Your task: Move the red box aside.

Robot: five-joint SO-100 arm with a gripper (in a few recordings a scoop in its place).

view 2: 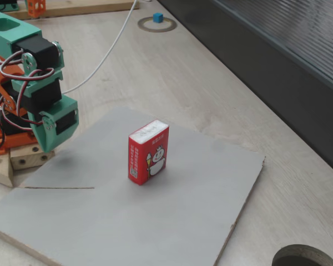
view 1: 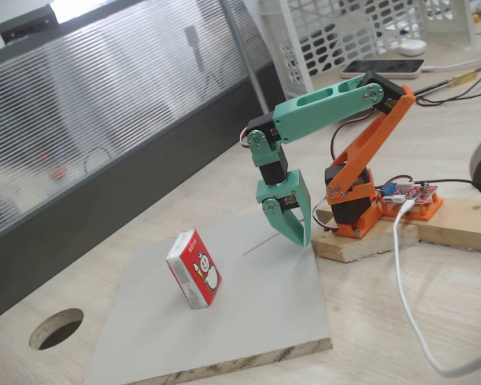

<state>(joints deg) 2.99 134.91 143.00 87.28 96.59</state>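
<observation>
The red box (view 1: pixel 194 269) stands upright on a grey board (view 1: pixel 248 321), with a white snowman-like figure on its face; it also shows near the board's middle as the red box (view 2: pixel 149 152). My green gripper (view 1: pixel 295 231) hangs point-down over the board's far edge, to the right of the box and well apart from it. Its fingers are together and hold nothing. From the other side, the gripper (view 2: pixel 48 145) sits left of the box at the board's (view 2: pixel 155 221) edge.
The arm's orange base stands on a wooden block (view 1: pixel 369 237) beside a red circuit board (view 1: pixel 413 192). A white cable (view 1: pixel 405 297) trails across the table. A round hole (view 1: pixel 56 327) is cut in the tabletop. A blue cube (view 2: pixel 158 18) lies far off.
</observation>
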